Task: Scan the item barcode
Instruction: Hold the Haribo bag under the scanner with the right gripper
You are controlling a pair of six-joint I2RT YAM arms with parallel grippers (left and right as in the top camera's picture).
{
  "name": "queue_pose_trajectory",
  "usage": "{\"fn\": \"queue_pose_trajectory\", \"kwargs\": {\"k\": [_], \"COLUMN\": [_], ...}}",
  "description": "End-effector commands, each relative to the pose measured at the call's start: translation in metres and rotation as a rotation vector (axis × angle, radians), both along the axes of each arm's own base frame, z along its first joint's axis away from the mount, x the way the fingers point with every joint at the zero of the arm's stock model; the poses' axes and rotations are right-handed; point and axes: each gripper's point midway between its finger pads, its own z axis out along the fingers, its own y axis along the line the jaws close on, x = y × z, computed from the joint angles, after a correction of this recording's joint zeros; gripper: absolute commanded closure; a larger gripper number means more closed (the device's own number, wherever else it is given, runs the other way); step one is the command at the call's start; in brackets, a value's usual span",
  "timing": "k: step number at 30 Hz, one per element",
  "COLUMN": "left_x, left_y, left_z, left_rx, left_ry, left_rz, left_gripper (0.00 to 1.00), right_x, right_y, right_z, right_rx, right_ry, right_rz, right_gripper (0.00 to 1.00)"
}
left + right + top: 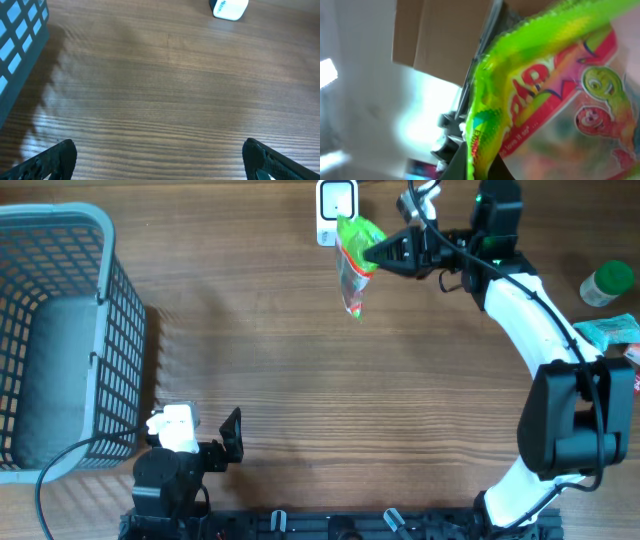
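Right hand [374, 252] clamped tight on the green candy bag [354, 268], bag held above the wooden surface [330, 400], just beside the white scanner [336, 205], left hand [228, 442] spread wide and empty, near the grey basket [60, 240]

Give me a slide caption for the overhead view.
Right gripper holds a candy bag at the white scanner; left gripper waits open beside the basket.

Quick count: one basket [125, 360], one scanner [336, 200], one candy bag [352, 275]. On the right there's one bottle [607, 283] and one teal packet [610, 332].
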Motion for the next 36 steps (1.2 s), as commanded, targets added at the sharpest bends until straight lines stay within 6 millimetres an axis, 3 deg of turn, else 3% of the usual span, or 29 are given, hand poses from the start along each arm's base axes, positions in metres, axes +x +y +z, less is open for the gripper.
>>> {"fn": "queue_pose_trajectory", "kwargs": {"k": [1, 3, 5, 8, 11, 16, 19, 22, 25, 33, 36], "left_x": [0.000, 0.000, 0.000, 0.000, 0.000, 0.000, 0.000, 0.000, 0.000, 0.000, 0.000], "left_y": [-0.002, -0.002, -0.002, -0.002, -0.002, -0.002, -0.002, -0.002, -0.002, -0.002, -0.002], "left_z": [0.000, 0.000, 0.000, 0.000, 0.000, 0.000, 0.000, 0.000, 0.000, 0.000, 0.000], "left_rx": [-0.009, -0.009, -0.009, -0.009, -0.009, -0.009, -0.009, -0.009, -0.009, -0.009, -0.009], "left_ry": [-0.004, -0.004, -0.004, -0.004, -0.004, -0.003, -0.004, -0.004, -0.004, -0.004, -0.004], "left_rz": [-0.010, -0.010, -0.009, -0.010, -0.010, -0.010, -0.010, -0.009, -0.009, -0.010, -0.009], "left_gripper": [0.00, 0.00, 0.00, 0.00, 0.00, 0.00, 0.00, 0.00, 0.00, 0.00, 0.00], "right_x": [-0.027, -0.035, -0.028, 0.013, 0.077, 0.128, 0.150, 0.155, 0.162, 0.218, 0.232], "right_y": [0.004, 0.002, -0.001, -0.008, -0.029, -0.063, -0.078, -0.069, -0.045, -0.002, 0.025], "right_z": [0.082, 0.106, 0.103, 0.086, 0.067, 0.051, 0.046, 0.057, 0.056, -0.009, -0.039], "right_rx": [0.040, 0.082, 0.081, 0.061, -0.040, -0.206, -0.508, -0.708, -0.809, -0.969, -0.997], "right_ry": [-0.348, -0.551, -0.604, -0.569, -0.512, -0.494, -0.584, -0.716, -0.831, -0.860, -0.868], "right_rz": [0.012, -0.027, -0.040, -0.196, -0.550, -0.889, -1.056, -1.140, -1.139, -1.042, -0.978], "right_gripper": [0.95, 0.96, 0.95, 0.96, 0.95, 0.95, 0.96, 0.96, 0.95, 0.95, 0.96]}}
